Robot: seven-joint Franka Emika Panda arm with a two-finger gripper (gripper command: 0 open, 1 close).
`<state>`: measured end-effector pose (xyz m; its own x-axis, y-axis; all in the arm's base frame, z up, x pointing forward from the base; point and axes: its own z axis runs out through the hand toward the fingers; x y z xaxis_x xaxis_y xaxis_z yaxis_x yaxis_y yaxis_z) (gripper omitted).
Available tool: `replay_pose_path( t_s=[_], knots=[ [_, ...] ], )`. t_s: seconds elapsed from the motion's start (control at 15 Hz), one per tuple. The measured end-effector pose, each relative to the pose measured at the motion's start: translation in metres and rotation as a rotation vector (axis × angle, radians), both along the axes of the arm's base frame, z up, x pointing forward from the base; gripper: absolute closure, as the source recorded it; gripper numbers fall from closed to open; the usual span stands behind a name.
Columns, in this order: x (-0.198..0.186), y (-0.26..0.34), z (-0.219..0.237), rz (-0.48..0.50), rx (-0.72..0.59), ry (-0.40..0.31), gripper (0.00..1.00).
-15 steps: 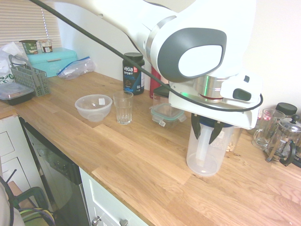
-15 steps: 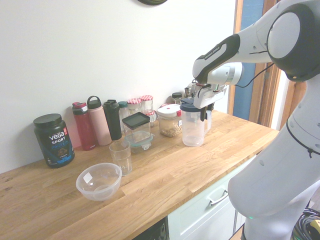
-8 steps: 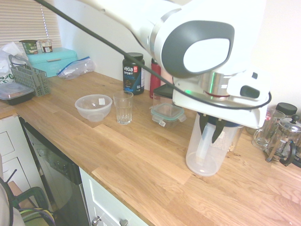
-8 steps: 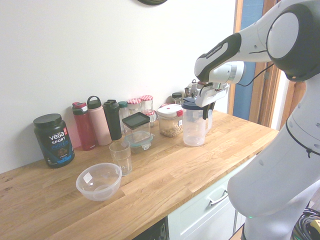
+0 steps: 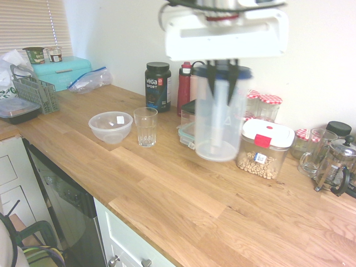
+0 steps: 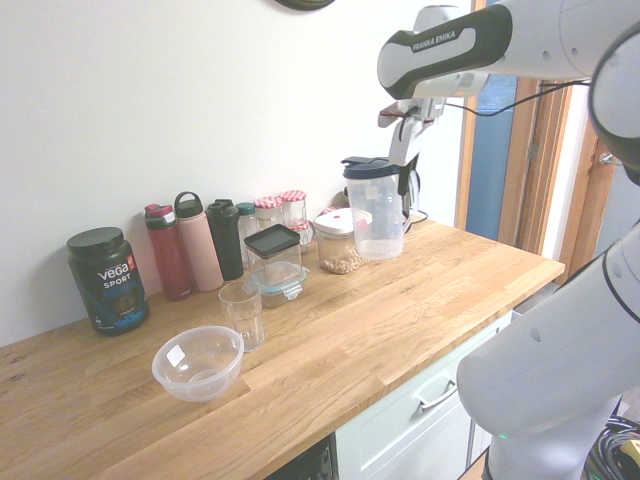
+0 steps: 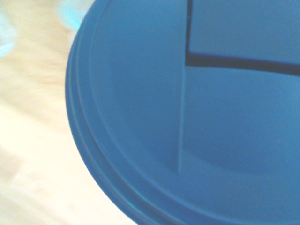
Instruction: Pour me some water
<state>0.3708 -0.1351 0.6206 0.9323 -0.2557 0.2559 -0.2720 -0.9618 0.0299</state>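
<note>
Worktop (image 5: 167, 189) runs along the wall, wood, carries everything. White arm (image 6: 455, 62) is over the end with the nut container. Turquoise box (image 5: 62, 73) sits at the opposite end, 2 small cups (image 5: 44, 54) on its lid. Pitcher (image 6: 375, 215): clear body, blue lid (image 7: 136, 122), upright, up off the worktop, near the nut container. Jaws (image 5: 221, 100) are closed on its handle (image 5: 221, 114), so only as wide as the handle. Can't tell the water level. Black protein tub (image 6: 107, 282) stands by the wall, then 3 bottles in a row: red (image 6: 168, 255), pink (image 6: 198, 245), black (image 6: 225, 240). Nut container (image 5: 264, 149) has a white lid with a red tab. Clear bowl (image 5: 111, 128) is just beside the drinking glass (image 5: 146, 128); both well apart from the pitcher. Wrist view shows mostly lid, blurry.
</note>
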Motion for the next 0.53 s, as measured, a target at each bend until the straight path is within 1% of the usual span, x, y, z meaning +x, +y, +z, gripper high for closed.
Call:
replay_pose_path(
  t_s=[0.13,0.27,0.4,0.53],
  knots=[
    [0.007,0.052,0.002,0.111,-0.066,0.046,1.0],
    [0.016,0.094,-0.009,0.211,-0.141,0.093,1.0],
    [0.026,0.125,-0.025,0.293,-0.229,0.153,1.0],
    [0.037,0.145,-0.034,0.353,-0.312,0.234,1.0]
  ],
)
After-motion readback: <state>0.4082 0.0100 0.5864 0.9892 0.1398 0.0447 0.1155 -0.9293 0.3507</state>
